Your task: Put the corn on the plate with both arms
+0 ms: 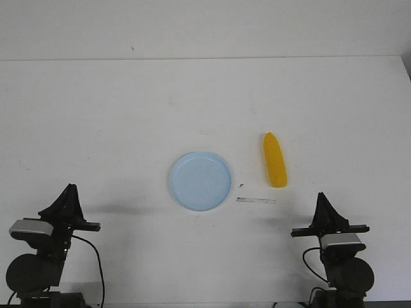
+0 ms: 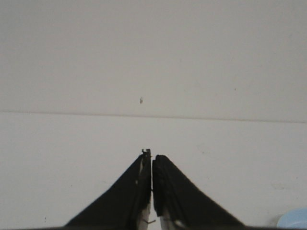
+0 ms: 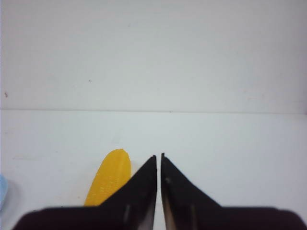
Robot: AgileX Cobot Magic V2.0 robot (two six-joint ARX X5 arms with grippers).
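The yellow corn lies on the white table just right of the pale blue plate, its tapered end pointing away from me. My left gripper is moving well above the table near the front left, shut and empty, far from both. My right gripper sits front right, shut and empty, a short way nearer than the corn and to its right. In the right wrist view the corn shows beside the shut gripper, partly hidden by a finger. The left wrist view shows its shut gripper and a sliver of the plate.
A thin pale strip lies on the table in front of the corn, with a small dark speck beside the plate. The table's far edge meets a white wall.
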